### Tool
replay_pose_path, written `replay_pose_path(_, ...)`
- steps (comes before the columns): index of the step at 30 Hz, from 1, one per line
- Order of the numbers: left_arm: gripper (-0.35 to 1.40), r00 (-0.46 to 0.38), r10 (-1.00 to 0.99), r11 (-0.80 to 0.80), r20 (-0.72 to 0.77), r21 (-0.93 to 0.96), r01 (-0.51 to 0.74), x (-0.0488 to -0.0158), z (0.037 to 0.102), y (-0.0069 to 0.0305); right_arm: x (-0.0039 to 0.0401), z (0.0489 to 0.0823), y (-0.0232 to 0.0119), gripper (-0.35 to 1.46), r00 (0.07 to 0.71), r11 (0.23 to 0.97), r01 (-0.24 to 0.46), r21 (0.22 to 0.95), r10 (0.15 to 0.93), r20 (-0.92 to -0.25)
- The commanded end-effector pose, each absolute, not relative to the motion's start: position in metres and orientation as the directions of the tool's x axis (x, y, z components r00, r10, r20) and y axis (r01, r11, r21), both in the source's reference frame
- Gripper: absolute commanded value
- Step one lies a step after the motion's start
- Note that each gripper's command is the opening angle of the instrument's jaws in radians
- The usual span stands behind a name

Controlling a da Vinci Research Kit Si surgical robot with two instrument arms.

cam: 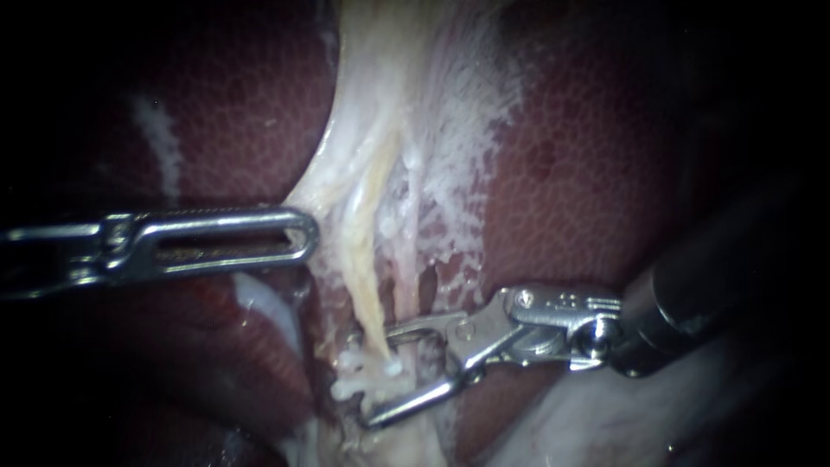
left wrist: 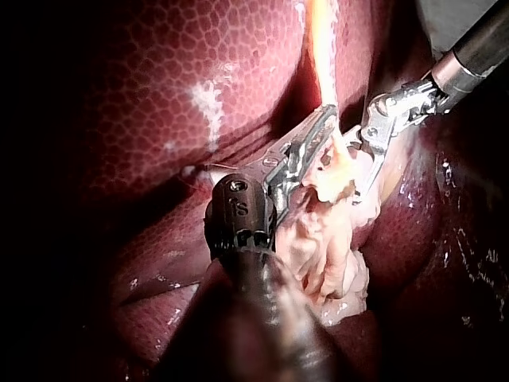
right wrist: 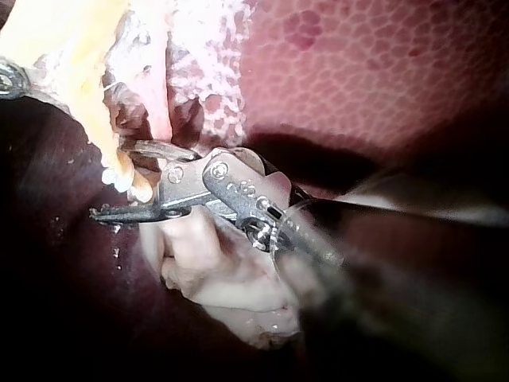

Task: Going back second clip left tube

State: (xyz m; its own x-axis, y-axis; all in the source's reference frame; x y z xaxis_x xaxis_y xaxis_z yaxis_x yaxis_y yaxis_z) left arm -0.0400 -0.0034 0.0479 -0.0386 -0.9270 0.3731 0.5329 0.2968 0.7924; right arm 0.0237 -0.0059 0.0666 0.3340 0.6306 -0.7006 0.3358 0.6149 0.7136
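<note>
1. One left instrument point(cam: 307, 235), entering from the left and lying level across the liver point(cam: 233, 104). Its claw is together, the slotted halves flat on each other. The tip touches the edge of the pale tissue sheet point(cam: 432, 121). Whether a fold is nipped there cannot be told.

2. One left tube point(cam: 370, 285), the yellowish strand. It runs down out of the sheet and passes between the halves of the right-hand claw, crossing the upper half. Just to its right is a pinker strand point(cam: 413, 277), probably a second tube. Tubes counted: two, the second less certain.

3. One cluster of pale knobs point(cam: 350, 385) at the foot of the left tube, inside the span of the open claw. Clip or fat cannot be told apart. Clips counted with certainty: none.

4. One right instrument point(cam: 379, 378), entering from the right. Its claw is apart with a wide gap, one half on each side of the left tube, and it clamps nothing.

Hazards, as judged:
- Because the open claw straddles the tube, a retreat off the line of the gap could hook the strand on the lower half and stretch or tear it.
- The same drag could shift whatever sits at the knobs.
- A slip of the left tip would slacken the sheet and drop the tube against the claw.
</note>
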Motion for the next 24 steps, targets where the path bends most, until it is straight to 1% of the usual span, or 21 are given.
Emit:
replay_pose_path(1, -0.35, -0.038, -0.927, 0.297, 0.373, 0.792, 0.533, -0.0400, 0.0479, -0.0034, 0.0238, 0.0664, -0.0060, 0.60, 0.328, 0.611, 0.344, 0.713, 0.633, -0.701)
replay_pose_path(6, -0.35, -0.038, -0.927, 0.297, 0.373, 0.792, 0.533, -0.0400, 0.0480, -0.0034, 0.0246, 0.0657, -0.0065, 0.59, 0.319, 0.600, 0.368, 0.710, 0.636, -0.703)
replay_pose_path(13, -0.35, -0.038, -0.927, 0.297, 0.373, 0.792, 0.533, -0.0400, 0.0480, -0.0034, 0.0247, 0.0660, -0.0063, 0.59, 0.319, 0.601, 0.367, 0.710, 0.636, -0.703)
replay_pose_path(19, -0.35, -0.038, -0.927, 0.297, 0.373, 0.793, 0.533, -0.0400, 0.0480, -0.0034, 0.0243, 0.0674, -0.0054, 0.60, 0.311, 0.622, 0.326, 0.712, 0.641, -0.702)
replay_pose_path(24, -0.35, -0.038, -0.927, 0.297, 0.373, 0.793, 0.533, -0.0400, 0.0480, -0.0034, 0.0238, 0.0683, -0.0047, 0.60, 0.306, 0.634, 0.309, 0.709, 0.640, -0.705)
